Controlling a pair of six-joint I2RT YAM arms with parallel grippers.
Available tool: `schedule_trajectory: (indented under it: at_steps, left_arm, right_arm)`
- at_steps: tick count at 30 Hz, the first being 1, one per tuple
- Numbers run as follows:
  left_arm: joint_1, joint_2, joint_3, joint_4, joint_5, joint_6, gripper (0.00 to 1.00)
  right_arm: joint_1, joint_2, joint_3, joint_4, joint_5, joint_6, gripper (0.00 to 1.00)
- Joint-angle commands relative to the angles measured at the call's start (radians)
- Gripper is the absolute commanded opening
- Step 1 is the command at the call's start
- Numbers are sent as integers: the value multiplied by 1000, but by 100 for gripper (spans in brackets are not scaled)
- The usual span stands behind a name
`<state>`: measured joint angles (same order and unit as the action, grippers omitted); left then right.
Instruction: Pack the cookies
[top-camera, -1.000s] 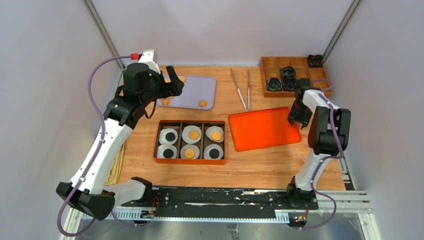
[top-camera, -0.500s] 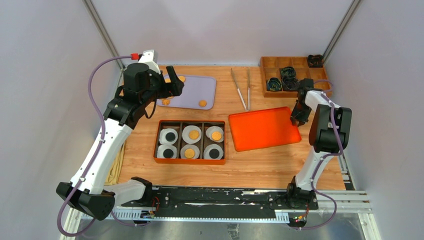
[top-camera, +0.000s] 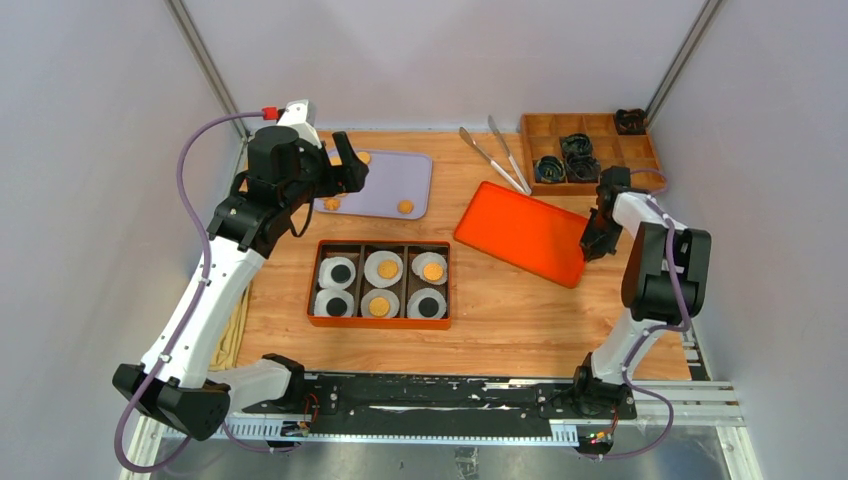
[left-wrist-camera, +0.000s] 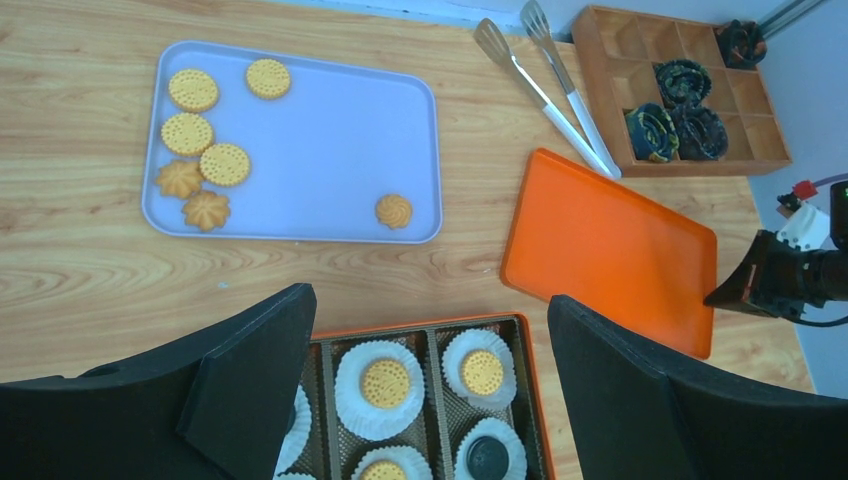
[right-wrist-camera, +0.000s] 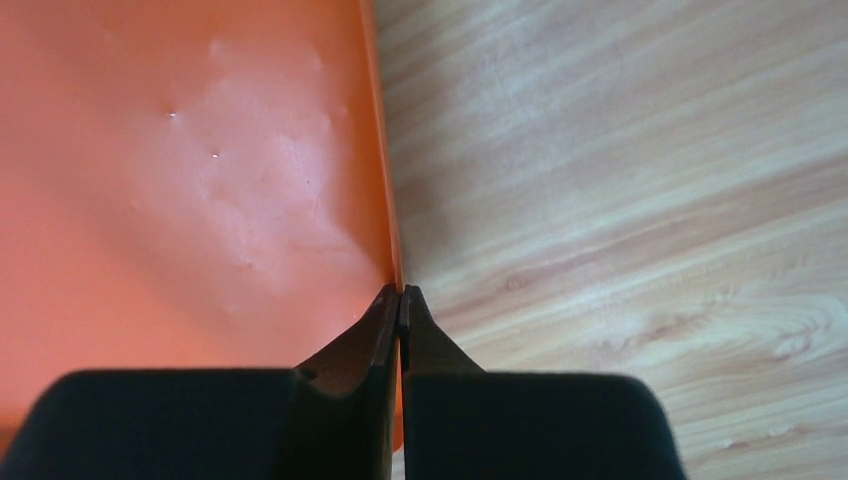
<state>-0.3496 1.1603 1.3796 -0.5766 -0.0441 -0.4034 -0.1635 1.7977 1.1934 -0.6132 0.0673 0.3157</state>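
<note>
- Orange tray (top-camera: 520, 232) sits askew on the worktop (top-camera: 500, 320).
- Tongs (top-camera: 495, 152) lie just beside its far corner.
- Wooden box (top-camera: 548, 128) at the far right holds black coils (top-camera: 575, 150).
- Lilac tray (top-camera: 395, 180) lies far left.
- Orange box (top-camera: 380, 322), three columns across, holds white liners (top-camera: 372, 262).

The orange tray (right-wrist-camera: 180, 150) looks smooth, faintly dimpled glossy plastic; the table (right-wrist-camera: 620, 180) matt grained wood.

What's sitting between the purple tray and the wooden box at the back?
A pair of metal tongs lies between them, clearest in the left wrist view and also visible from overhead.
</note>
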Motion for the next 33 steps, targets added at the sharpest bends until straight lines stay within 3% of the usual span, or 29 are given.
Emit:
schedule_trajectory:
  at_steps: [1,14,24,27,32,33]
  left_arm:
    - [-12,5,-2,23,15,-6,92]
    - [-20,58,-2,63,37,-16,92]
    - [-20,167,-80,285,213,-43,91]
    - [-20,198,-92,336,253,-40,84]
    - [-20,249,-126,479,357,-48,54]
    - [-20,264,-127,500,380,-48,53]
  right_arm:
    - [0,-109,-5,-59,-32,15,0]
    - [58,-472,31,-230,-51,-15,0]
    - [58,-618,201,-270,-254,5,0]
    - [58,-616,251,-263,-358,26,0]
    - [59,-596,309,-228,-482,66,0]
    - [60,-593,316,-218,-499,74,0]
